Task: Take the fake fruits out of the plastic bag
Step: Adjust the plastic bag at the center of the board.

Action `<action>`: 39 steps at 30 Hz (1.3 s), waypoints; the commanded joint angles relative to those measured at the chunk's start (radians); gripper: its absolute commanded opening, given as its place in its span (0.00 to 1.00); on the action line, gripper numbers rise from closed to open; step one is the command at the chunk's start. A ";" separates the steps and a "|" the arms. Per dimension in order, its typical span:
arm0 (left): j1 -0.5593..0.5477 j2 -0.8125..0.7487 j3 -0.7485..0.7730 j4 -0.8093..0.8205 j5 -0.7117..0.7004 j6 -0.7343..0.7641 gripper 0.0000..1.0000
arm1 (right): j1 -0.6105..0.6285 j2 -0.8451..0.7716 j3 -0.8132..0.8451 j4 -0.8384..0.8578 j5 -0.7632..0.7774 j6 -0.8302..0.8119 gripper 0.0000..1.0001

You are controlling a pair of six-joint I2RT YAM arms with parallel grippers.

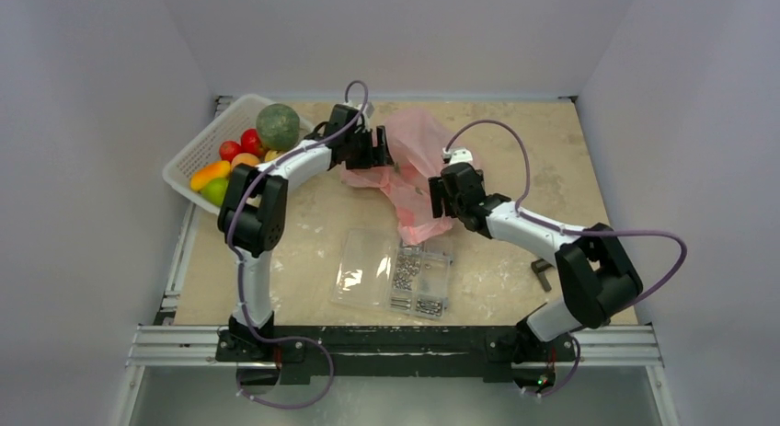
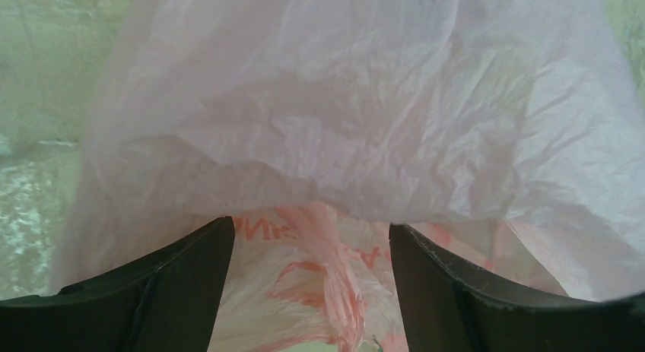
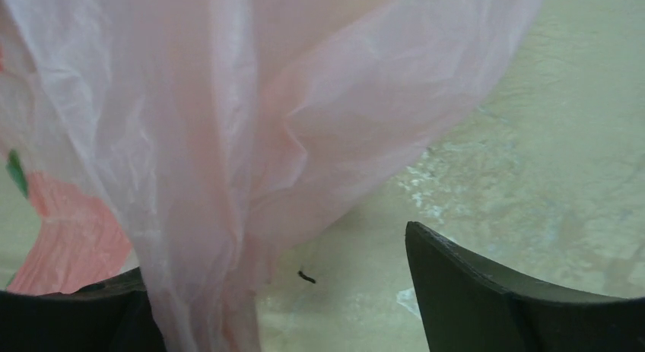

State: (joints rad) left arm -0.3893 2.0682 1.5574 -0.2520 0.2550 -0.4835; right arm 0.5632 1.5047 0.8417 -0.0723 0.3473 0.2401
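The plastic bag (image 1: pixel 411 155) lies crumpled at upper centre of the top view, on the table (image 1: pixel 543 159), with a tail of film running down toward mid-frame. The fake fruits (image 1: pixel 245 157) sit outside it, in the white basket (image 1: pixel 204 139) at upper left: the grey-green melon (image 1: pixel 278 126) at the top, with smaller red, orange, yellow and green pieces below it.

The left gripper (image 2: pixel 312 238) is at the bag's left edge, jaws wide apart, with unpinched film ahead of and between them. The right gripper (image 3: pixel 274 268) is at the bag's lower right, jaws wide apart. Film drapes over the finger at lower left of its view.

A clear case of screws (image 1: pixel 395 279) lies just below the bag's tail.
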 commanded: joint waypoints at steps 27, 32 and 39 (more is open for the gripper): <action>-0.158 -0.357 -0.370 0.379 0.143 -0.334 0.70 | -0.308 0.114 0.404 0.098 -0.383 0.255 0.81; -0.175 -0.227 -0.346 0.498 0.127 -0.470 0.54 | -0.383 0.323 0.545 0.063 -0.480 0.252 0.67; -0.183 -0.051 -0.263 0.541 0.094 -0.606 0.40 | -0.447 0.478 0.603 0.095 -0.608 0.306 0.65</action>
State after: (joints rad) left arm -0.5655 1.9663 1.2331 0.1917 0.3779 -0.9802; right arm 0.1432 1.9656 1.3743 -0.0093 -0.1497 0.5083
